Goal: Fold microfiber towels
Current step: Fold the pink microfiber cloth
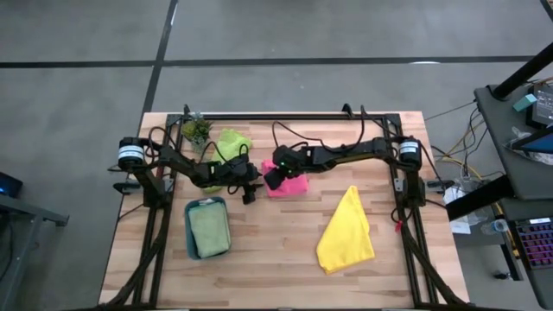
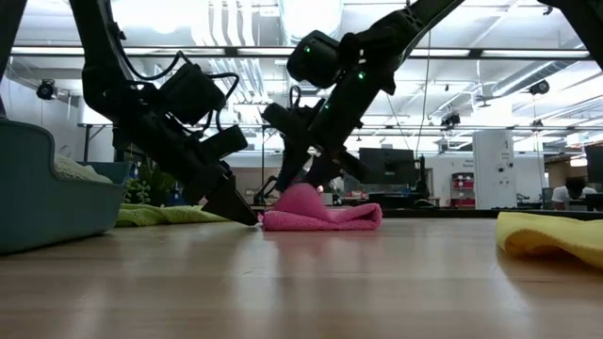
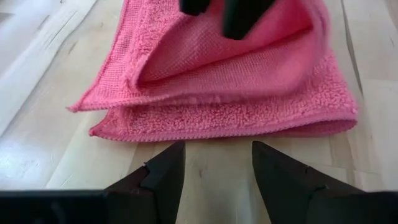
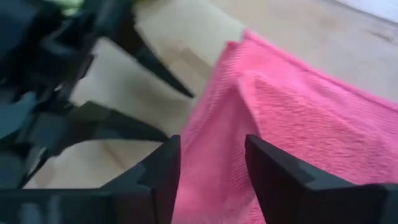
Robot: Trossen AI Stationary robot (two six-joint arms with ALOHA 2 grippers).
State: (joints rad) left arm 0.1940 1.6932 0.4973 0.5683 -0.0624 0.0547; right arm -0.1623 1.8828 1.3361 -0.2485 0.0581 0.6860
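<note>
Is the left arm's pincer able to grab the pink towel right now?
Probably yes. The left pincer is open and low at the table, pointing at the pink towel, with only bare wood between them. The right pincer hangs over the same towel, so the arms might crowd each other.

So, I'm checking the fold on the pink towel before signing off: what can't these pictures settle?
- Pink towel, high view: the right tool covers part of it, so the fold's outline is cut.
- Low view: the towel's far side is hidden behind its own bulk.
- Left wrist view: the top edge crops the towel, and the right tool's dark fingers overlap it.
- Right wrist view: motion blur hides whether the right tool touches the cloth.
</note>
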